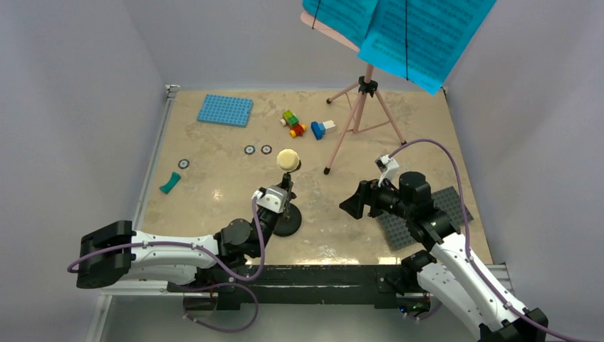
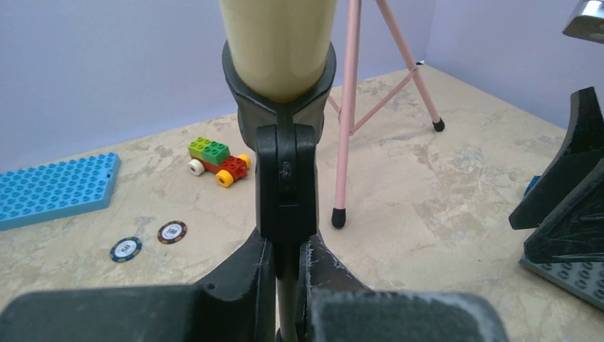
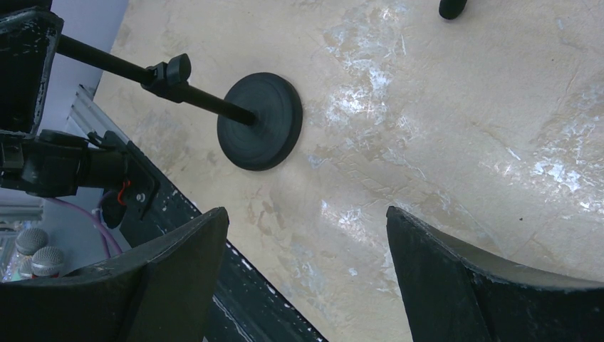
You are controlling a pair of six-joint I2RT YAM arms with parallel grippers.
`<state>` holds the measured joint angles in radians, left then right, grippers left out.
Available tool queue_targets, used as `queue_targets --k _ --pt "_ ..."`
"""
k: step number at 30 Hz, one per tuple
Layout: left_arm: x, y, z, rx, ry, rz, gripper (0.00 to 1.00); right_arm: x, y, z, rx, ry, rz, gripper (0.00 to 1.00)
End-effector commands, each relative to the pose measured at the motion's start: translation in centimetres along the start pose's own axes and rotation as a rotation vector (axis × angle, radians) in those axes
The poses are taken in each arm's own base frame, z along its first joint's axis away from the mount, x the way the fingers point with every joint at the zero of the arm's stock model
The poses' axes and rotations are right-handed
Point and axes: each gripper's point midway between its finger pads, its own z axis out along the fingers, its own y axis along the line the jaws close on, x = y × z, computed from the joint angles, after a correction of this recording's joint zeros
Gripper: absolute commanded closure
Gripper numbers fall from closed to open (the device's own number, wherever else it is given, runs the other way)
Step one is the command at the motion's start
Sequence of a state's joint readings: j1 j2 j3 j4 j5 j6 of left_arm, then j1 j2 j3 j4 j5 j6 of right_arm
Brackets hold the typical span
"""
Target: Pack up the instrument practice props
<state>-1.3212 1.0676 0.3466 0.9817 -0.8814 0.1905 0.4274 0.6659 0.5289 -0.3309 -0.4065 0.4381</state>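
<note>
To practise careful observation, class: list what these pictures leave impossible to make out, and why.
Top view: music stand and sheet-music pages run off the top edge; the notes are too small to read.
Left wrist view: microphone head cut off at the top; mic stand base hidden behind the left gripper.
Top view: right arm covers part of the grey baseplate.

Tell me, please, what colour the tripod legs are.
The tripod legs are pink, clearest in the left wrist view.
</note>
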Motion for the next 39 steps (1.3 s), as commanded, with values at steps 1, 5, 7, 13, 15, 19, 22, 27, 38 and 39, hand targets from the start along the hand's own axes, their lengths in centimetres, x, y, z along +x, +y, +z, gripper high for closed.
queue_targets --k 1,5,7,13,15,19,22,27,38,39 --pt "-2.5 -0.7 0.3 0.067 -0.082 -0.088 1.0 -2.4 1.4 -0.8 -0.021 -0.067 -0.022 0.14" --pt "-3.8 -0.9 -0.2 0.199 -0.154 -0.166 1.0 -2.7 1.8 -1.0 -0.033 -0.072 -0.034 0.14" --pt "-4.3 -0.5 -0.5 0.26 -0.186 -0.219 1.0 -2.9 2.1 -1.1 -0.048 -0.076 -0.045 0.14" --pt "-6.4 -0.2 -0.8 0.375 -0.297 -0.239 1.0 -3.3 3.1 -1.1 -0.102 -0.085 -0.064 0.14" --pt "-7.1 -0.8 -0.7 0.441 -0.313 -0.252 1.0 -3.4 3.5 -1.2 -0.118 -0.087 -0.07 0.14" --pt "-8.9 -2.6 -0.3 0.581 -0.354 -0.294 1.0 -3.6 4.1 -1.4 -0.152 -0.091 -0.09 0.15" --pt "-9.9 -3.8 0.2 0.671 -0.379 -0.3 1.0 -3.8 4.8 -1.5 -0.186 -0.099 -0.101 0.16" --pt "-9.6 -4.6 1.6 0.726 -0.39 -0.27 1.0 -3.4 5.1 -1.2 -0.23 -0.106 -0.097 0.16" --pt "-4.0 -5.2 1.6 0.74 -0.271 -0.25 1.0 -1.7 4.7 2.0 -0.318 -0.058 0.046 0.16" --pt "-3.6 -5.1 1.6 0.738 -0.261 -0.253 1.0 -1.5 4.6 2.4 -0.323 -0.044 0.064 0.16"
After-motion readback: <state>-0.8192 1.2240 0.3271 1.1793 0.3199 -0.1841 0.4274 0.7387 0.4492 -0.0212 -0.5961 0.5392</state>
